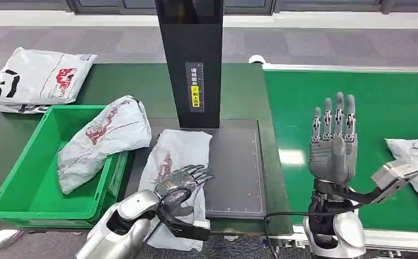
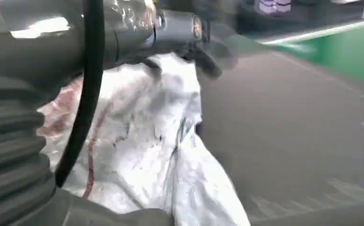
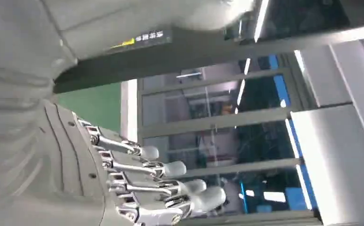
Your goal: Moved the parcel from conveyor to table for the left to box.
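— Head view first: where is the parcel [image 1: 175,156]?
— Flat on the dark table [image 1: 234,167], beside the green box [image 1: 28,189]. The left hand [image 1: 181,181] rests on it, fingers splayed, grasping nothing.
— And the right hand [image 1: 334,143]?
— Raised over the conveyor [image 1: 369,102], fingers straight and apart, empty.

Parcel [image 1: 177,148] under the left hand [image 1: 182,181]: thin crinkled plastic film, grey-white, slight sheen, same film on the bag in the glossy green plastic bin [image 1: 18,178] at the worktop's left edge. Conveyor belt [image 1: 379,102] is shiny green, the pad [image 1: 234,162] matt dark with a faint printed grid. Right hand [image 1: 334,145]: grey plastic shell, bright metal finger links.
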### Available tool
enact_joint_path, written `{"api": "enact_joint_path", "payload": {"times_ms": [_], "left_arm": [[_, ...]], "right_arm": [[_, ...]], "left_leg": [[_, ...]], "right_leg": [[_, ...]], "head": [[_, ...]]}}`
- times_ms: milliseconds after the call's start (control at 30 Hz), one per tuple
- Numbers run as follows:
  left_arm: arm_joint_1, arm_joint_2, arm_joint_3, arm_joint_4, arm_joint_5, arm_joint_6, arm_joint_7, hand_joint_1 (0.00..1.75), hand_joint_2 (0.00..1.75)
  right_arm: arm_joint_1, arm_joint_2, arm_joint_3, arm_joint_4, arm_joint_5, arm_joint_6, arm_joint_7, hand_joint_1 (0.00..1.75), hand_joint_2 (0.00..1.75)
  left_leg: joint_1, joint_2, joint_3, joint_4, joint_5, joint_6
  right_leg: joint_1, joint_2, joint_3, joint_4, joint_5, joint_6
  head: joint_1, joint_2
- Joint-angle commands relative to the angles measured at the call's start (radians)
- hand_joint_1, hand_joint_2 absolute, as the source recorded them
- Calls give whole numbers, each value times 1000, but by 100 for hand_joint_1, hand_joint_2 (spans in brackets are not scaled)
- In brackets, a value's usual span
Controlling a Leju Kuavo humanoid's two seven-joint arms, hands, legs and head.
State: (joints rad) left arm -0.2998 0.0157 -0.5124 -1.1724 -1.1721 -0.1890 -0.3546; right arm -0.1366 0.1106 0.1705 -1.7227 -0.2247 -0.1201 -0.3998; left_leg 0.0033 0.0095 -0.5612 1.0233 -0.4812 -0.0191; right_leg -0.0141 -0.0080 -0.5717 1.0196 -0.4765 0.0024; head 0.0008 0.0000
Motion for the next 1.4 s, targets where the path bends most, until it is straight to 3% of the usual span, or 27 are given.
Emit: {"api": "enact_joint_path", "payload": {"times_ms": [33,133,200,233,267,300,333,367,400,433,467,500,533,567,600,633,667,700,733,767,800,967,1200,1400], "left_arm": [[-331,134,-262,623,117,-80,-48,0,175],[-386,134,-284,702,122,-79,-36,0,175],[-427,134,-296,739,130,-112,-53,33,175],[-439,135,-304,747,129,-125,-60,19,175],[-460,132,-316,762,132,-152,-76,19,175],[-474,129,-328,773,131,-174,-88,63,175],[-493,126,-343,785,130,-191,-98,175,175],[-499,126,-348,787,129,-196,-100,175,175],[-515,123,-362,789,123,-209,-115,175,175],[-534,114,-366,793,130,-223,-133,175,175],[-547,105,-366,795,137,-233,-145,175,175],[-560,96,-365,797,144,-241,-154,175,175],[-572,87,-368,797,146,-246,-159,175,175],[-582,80,-372,796,146,-249,-164,175,175],[-594,71,-373,795,150,-248,-166,175,175],[-605,63,-378,798,158,-242,-169,175,175],[-609,61,-378,794,163,-232,-168,175,175],[-614,57,-376,791,170,-225,-170,175,175],[-620,53,-373,786,177,-220,-174,175,175],[-624,52,-369,777,192,-208,-179,175,175],[-632,48,-368,772,200,-208,-183,175,175],[-635,46,-369,771,201,-212,-183,175,175],[-618,78,-317,541,446,-160,-223,175,175],[-614,82,-319,540,445,-158,-224,175,175]], "right_arm": [[-48,30,-65,99,-19,20,-6,0,175],[-49,42,-73,91,-17,20,-6,0,175],[-52,45,-81,86,-17,17,-9,0,175],[-54,47,-83,84,-17,16,-9,0,175],[-53,50,-88,80,-17,13,-12,0,175],[-51,52,-91,76,-17,11,-13,0,175],[-48,53,-94,69,-17,9,-18,0,175],[-46,53,-95,67,-17,8,-18,0,175],[-41,54,-100,57,-17,4,-29,0,175],[-31,54,-106,47,-19,0,-38,0,175],[-24,52,-109,40,-20,-2,-41,0,175],[-19,51,-112,34,-23,-5,-46,0,175],[-12,50,-114,30,-24,-6,-49,0,175],[-8,48,-116,27,-26,-6,-52,0,175],[-2,46,-118,24,-28,-6,-57,0,175],[3,42,-118,22,-30,-7,-64,0,175],[6,41,-119,20,-32,-7,-67,0,175],[7,39,-121,18,-33,-8,-70,0,175],[9,38,-122,16,-33,-9,-71,0,175],[11,36,-122,14,-33,-11,-72,0,175],[12,35,-122,12,-34,-12,-72,0,175],[12,35,-123,12,-34,-12,-72,0,175],[40,42,-143,-42,-36,-27,-73,0,175],[39,43,-142,-41,-36,-28,-73,0,175]], "left_leg": [[1,-2,1,-2,2,-1],[1,-2,-1,-1,3,-1],[2,-1,-2,-1,5,-1],[2,-2,-1,0,3,-1],[2,-1,-8,-1,7,-2],[2,-2,-15,0,7,-1],[2,-1,-15,2,-8,1],[3,1,-29,-2,1,1],[2,1,-28,2,-20,0],[2,2,-38,2,-28,0],[1,1,-27,10,-78,3],[1,0,-37,10,-93,3],[1,0,-30,13,-145,6],[-2,-2,-19,10,-181,10],[-3,-3,-21,5,-183,14],[-6,-3,-17,1,-173,16],[-7,-5,-20,-2,-132,21],[-1,-3,-13,-13,-67,24],[-1,-9,-9,-40,17,22],[1,-11,-28,-11,32,-21],[2,-12,-27,-16,58,-16],[1,-6,-29,-16,44,-16],[1,-7,-34,-15,44,-16],[1,-7,-35,-16,43,-16]], "right_leg": [[1,-1,1,-2,2,-1],[1,-1,1,-1,3,-1],[1,1,-1,-1,5,-1],[1,0,1,0,4,-1],[2,0,-2,-1,7,-2],[2,-1,-5,1,7,-1],[2,-1,-7,3,-5,-2],[3,1,-21,-1,7,-2],[0,0,-21,3,1,-2],[-1,1,-32,2,1,-4],[-3,-3,-21,10,-43,-2],[-3,-3,-30,10,-49,-1],[-4,-5,-26,9,-71,1],[-6,-8,-19,0,-66,5],[-6,-9,-21,-11,-34,6],[-7,-8,-20,-32,72,-6],[-5,-8,-21,-25,40,-7],[1,-2,-20,-29,56,-9],[3,-4,-17,-38,48,-17],[2,-2,-44,-5,45,-15],[2,-3,-39,-1,42,-17],[1,3,-45,1,42,-17],[1,2,-49,2,41,-17],[1,2,-49,0,42,-16]], "head": [[0,0],[0,0],[0,0],[0,0],[0,0],[0,0],[0,0],[0,0],[0,0],[0,0],[0,0],[1,0],[0,0],[0,0],[-1,0],[-2,0],[-2,0],[-3,0],[0,0],[-2,0],[-2,0],[-3,0],[-2,0],[-2,0]]}}
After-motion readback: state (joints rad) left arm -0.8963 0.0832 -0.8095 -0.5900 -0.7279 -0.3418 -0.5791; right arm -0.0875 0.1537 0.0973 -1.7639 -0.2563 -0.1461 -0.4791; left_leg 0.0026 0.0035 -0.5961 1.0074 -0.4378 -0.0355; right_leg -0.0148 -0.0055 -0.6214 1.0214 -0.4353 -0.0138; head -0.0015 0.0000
